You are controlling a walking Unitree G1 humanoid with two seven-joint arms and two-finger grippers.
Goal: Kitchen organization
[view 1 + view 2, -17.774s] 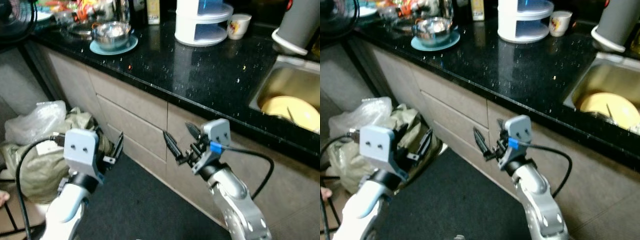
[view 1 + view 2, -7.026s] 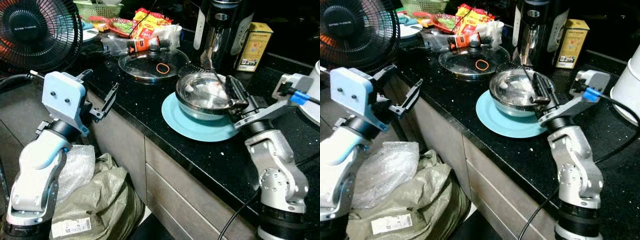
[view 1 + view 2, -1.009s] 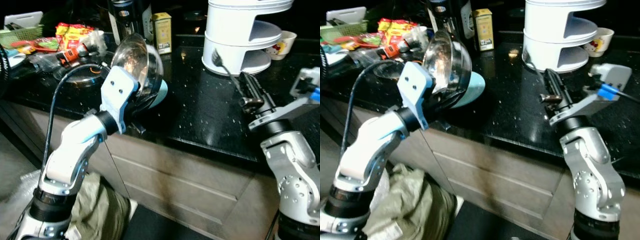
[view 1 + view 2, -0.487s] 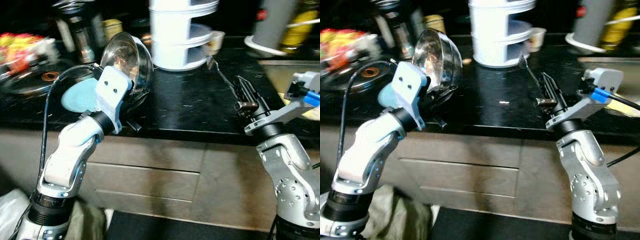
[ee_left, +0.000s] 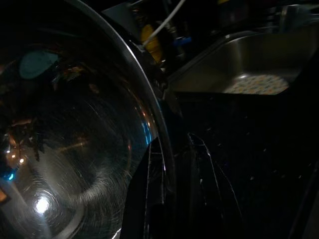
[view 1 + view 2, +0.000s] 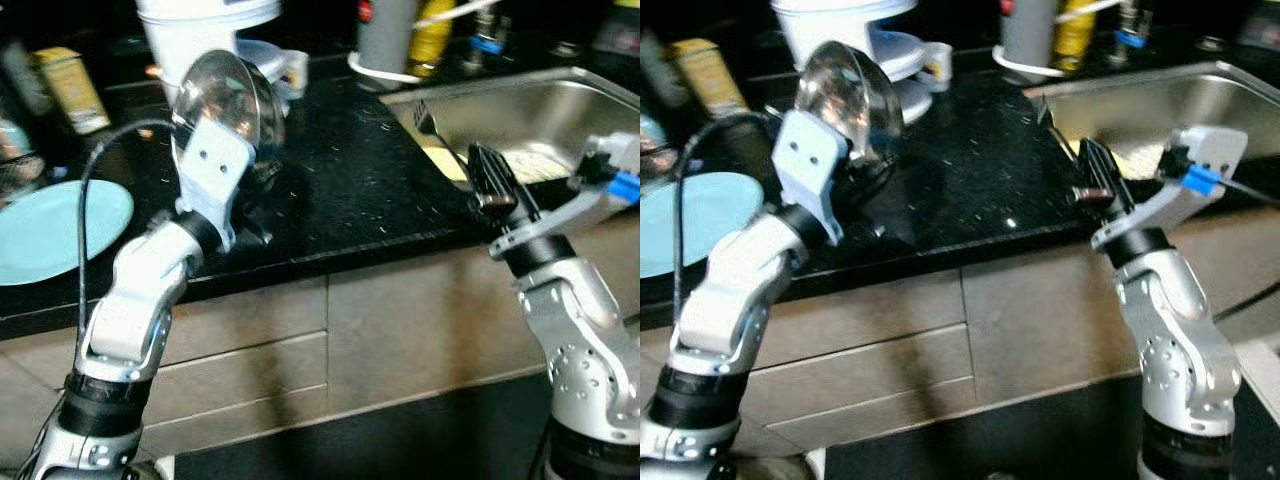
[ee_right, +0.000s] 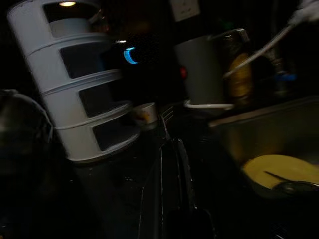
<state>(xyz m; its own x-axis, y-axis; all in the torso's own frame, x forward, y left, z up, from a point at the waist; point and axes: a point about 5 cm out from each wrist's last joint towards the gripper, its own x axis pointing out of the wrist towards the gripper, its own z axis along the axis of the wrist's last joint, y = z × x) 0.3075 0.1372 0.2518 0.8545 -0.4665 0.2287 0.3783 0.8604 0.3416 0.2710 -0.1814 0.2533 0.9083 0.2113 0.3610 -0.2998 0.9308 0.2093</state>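
Observation:
My left gripper (image 5: pixel 169 189) is shut on the rim of a shiny steel bowl (image 6: pixel 225 95), which it holds tilted on edge above the black counter (image 6: pixel 340 190). The bowl's inside fills much of the left wrist view (image 5: pixel 75 149). My right gripper (image 6: pixel 490 185) is shut on the handle of a fork (image 6: pixel 440 140), tines up, just in front of the steel sink's (image 6: pixel 520 110) left edge. The right wrist view shows the fork (image 7: pixel 164 124) rising from between the closed fingers (image 7: pixel 172 199).
A light blue plate (image 6: pixel 50 230) lies on the counter at the left. A white tiered rack (image 6: pixel 200 20), a cup (image 6: pixel 293 70), a grey container (image 6: pixel 385 35) and a yellow bottle (image 6: pixel 432 30) stand at the back. A yellow plate (image 7: pixel 279 172) lies in the sink.
The whole view has swung right along the counter, bringing the sink into view. Both grippers keep their hold on the bowl and the fork; the blue plate stays on the counter.

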